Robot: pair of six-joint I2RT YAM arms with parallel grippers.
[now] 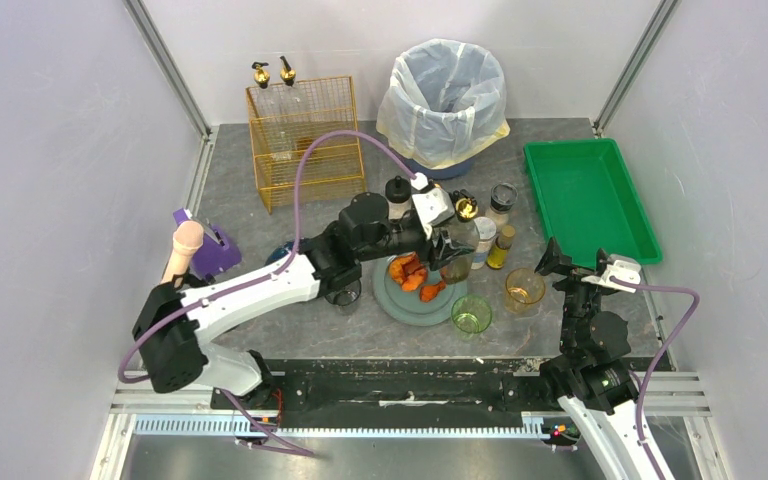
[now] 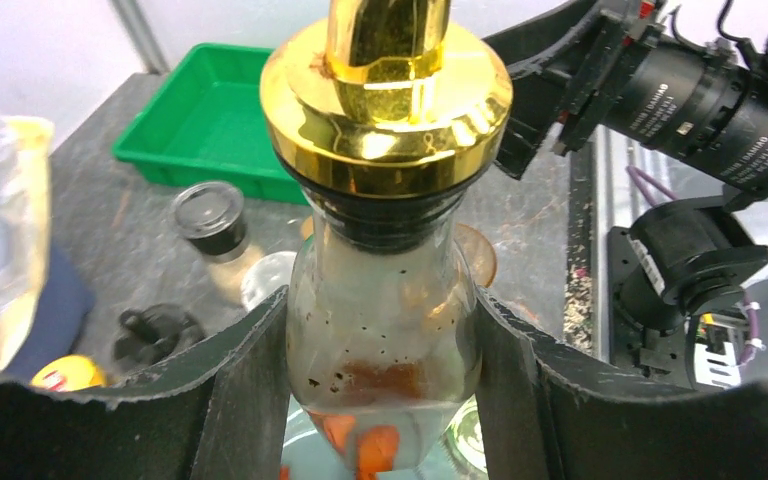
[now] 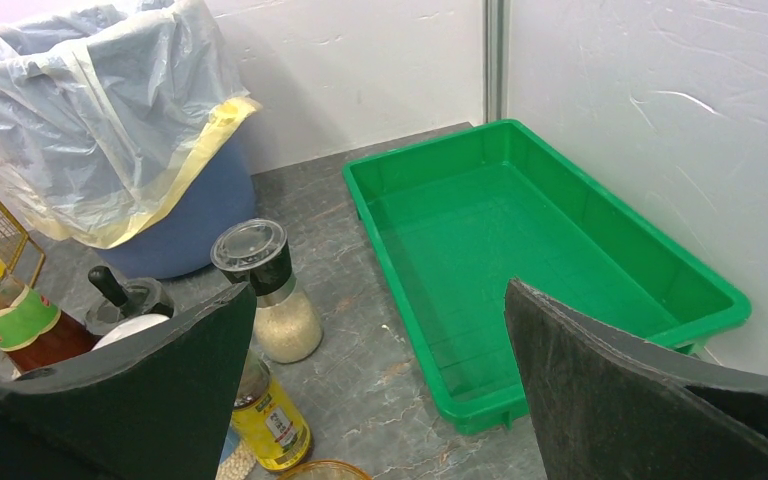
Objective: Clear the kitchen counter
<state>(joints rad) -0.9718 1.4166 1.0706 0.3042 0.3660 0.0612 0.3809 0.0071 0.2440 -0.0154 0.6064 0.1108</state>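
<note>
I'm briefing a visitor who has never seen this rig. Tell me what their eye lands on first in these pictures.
The gold-capped glass bottle, clamped in the left end effector, fills the left wrist view; it is held in the air above the edge of the plate of orange food in the middle of the kitchen counter. Next come the bright green tray at the counter's far right and the plastic-lined bin against the back wall.

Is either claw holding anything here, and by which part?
The left claw grips the gold-spouted glass bottle by its body, just below the neck. The right claw is open and holds nothing.
</note>
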